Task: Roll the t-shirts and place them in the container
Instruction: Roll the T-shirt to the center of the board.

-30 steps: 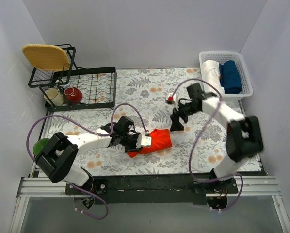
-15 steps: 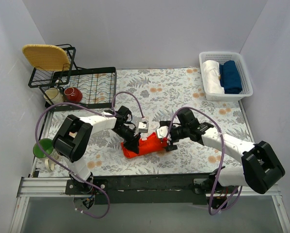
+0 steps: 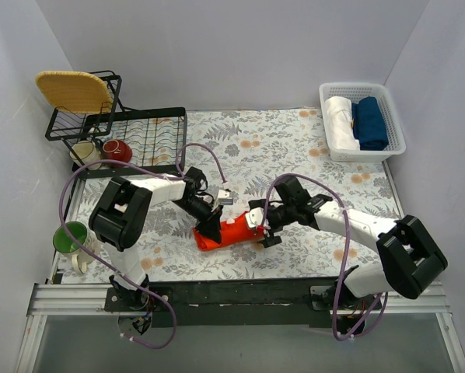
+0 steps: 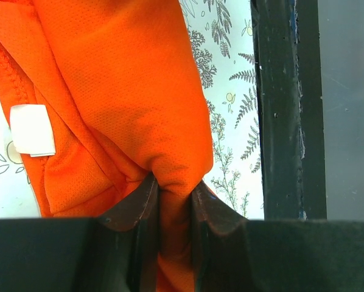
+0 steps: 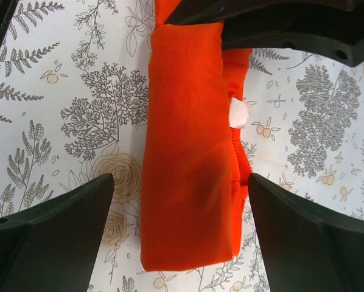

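The orange-red t-shirt lies rolled into a short bundle near the front middle of the floral mat. My left gripper is shut on the roll's left end; in the left wrist view the fabric is pinched between both fingers, and a white label shows. My right gripper is open at the roll's right end. In the right wrist view the roll lies between its spread fingers, not touched by either.
A white basket at the back right holds a white bundle and a dark blue bundle. A black dish rack stands at the back left with a yellow plate, a cream mug and a red bowl. A green cup sits at the left edge.
The right arm swung from the mat's middle down to the roll's right end and now brackets it. The left gripper stayed at the roll's left end, still holding the shirt.
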Controlling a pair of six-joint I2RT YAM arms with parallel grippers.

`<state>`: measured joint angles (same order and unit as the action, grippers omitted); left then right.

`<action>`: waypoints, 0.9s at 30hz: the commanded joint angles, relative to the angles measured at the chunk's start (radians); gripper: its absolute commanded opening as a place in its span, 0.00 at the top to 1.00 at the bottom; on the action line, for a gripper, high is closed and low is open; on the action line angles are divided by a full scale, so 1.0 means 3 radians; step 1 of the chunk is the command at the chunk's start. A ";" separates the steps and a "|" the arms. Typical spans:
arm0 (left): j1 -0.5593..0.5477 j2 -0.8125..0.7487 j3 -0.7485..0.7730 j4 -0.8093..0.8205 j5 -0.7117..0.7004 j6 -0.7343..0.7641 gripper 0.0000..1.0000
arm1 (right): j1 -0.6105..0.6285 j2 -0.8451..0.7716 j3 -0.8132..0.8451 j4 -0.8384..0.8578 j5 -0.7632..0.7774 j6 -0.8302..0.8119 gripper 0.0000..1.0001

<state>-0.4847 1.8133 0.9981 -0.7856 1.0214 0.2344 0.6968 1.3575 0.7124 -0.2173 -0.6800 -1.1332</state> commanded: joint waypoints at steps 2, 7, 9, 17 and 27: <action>0.0061 0.0045 0.0109 -0.0025 0.0123 0.0088 0.92 | 0.0075 0.0281 -0.0012 0.0228 0.0017 0.0019 0.01; 0.0082 0.0071 0.0094 -0.0066 0.0098 0.0175 0.91 | 0.0096 0.0521 -0.0079 0.0984 0.0334 0.0418 0.08; 0.0097 0.0091 0.0094 -0.0076 0.0088 0.0195 0.90 | 0.0096 0.0583 -0.0053 0.1026 0.0390 0.0428 0.25; 0.0184 -0.0372 -0.0201 0.0199 -0.0259 0.0181 0.61 | 0.0101 0.0803 0.0299 0.0377 0.0380 0.0321 0.87; -0.0138 -0.1238 -0.0832 0.1167 -0.0971 -0.0376 0.42 | 0.0101 0.1064 0.0611 0.0075 0.0466 0.0571 0.93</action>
<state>-0.5026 1.4147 0.7555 -0.5110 0.8005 0.2153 0.7250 1.6512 0.8604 -0.1440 -0.5701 -1.0069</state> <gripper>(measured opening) 0.573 0.295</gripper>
